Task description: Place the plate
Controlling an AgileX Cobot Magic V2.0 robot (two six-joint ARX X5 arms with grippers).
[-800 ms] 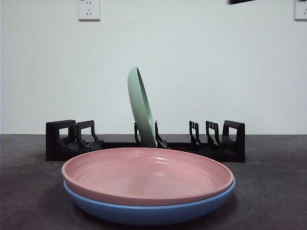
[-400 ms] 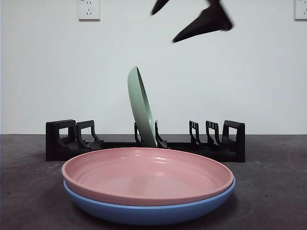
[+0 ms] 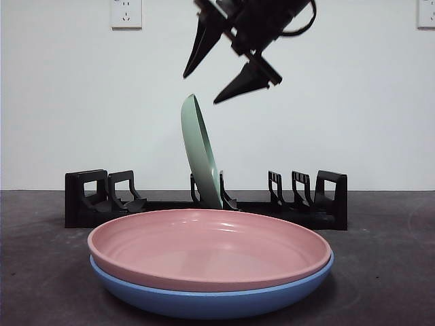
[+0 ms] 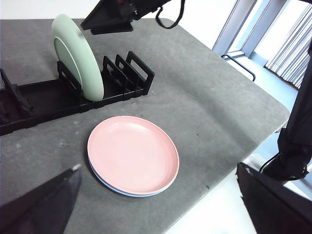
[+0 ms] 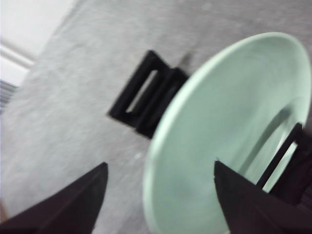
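Right gripper (image 3: 216, 73) dropped in, jaws wide, above the green plate (image 3: 198, 153) in the rack (image 3: 319, 204). Risk: clipping it instead of gripping it.

Plain white wall (image 3: 353, 122) behind table, evenly lit. Two white power sockets high on wall: one upper left (image 3: 126, 13), one at upper right edge (image 3: 426, 13). Table top (image 3: 41, 272) dark grey, matte, faintly speckled; rounded corner (image 4: 280, 113) in left wrist view. Beyond table edge, pale floor (image 4: 273, 80), window frames (image 4: 243, 22) and light curtains (image 4: 297, 46) with daylight behind.
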